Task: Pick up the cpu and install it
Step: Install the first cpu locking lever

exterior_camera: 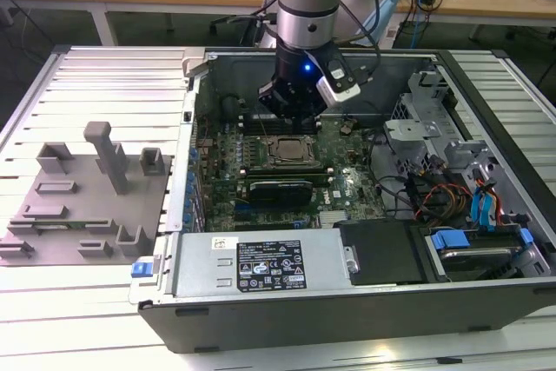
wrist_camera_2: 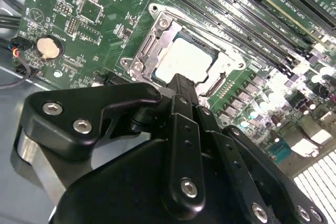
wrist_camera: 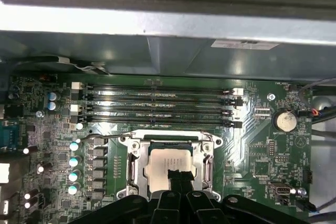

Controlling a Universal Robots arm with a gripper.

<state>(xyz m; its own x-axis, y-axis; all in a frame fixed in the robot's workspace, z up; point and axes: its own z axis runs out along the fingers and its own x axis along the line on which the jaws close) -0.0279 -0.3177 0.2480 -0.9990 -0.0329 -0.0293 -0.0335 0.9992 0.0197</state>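
Jaws of the gripper (wrist_camera: 178, 174) look pressed together and empty, tips hanging over one edge of the cpu (wrist_camera: 165, 162), which lies flat inside the socket frame (wrist_camera: 134, 163) on the motherboard (wrist_camera: 252, 156), probably closed for nudging it level.

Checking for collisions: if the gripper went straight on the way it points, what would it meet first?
Probably the cpu lying in the socket: the gripper points down at its pale top; the gap is unclear.

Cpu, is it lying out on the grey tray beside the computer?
No, in the first wrist view the cpu lies inside the metal socket frame on the green motherboard.
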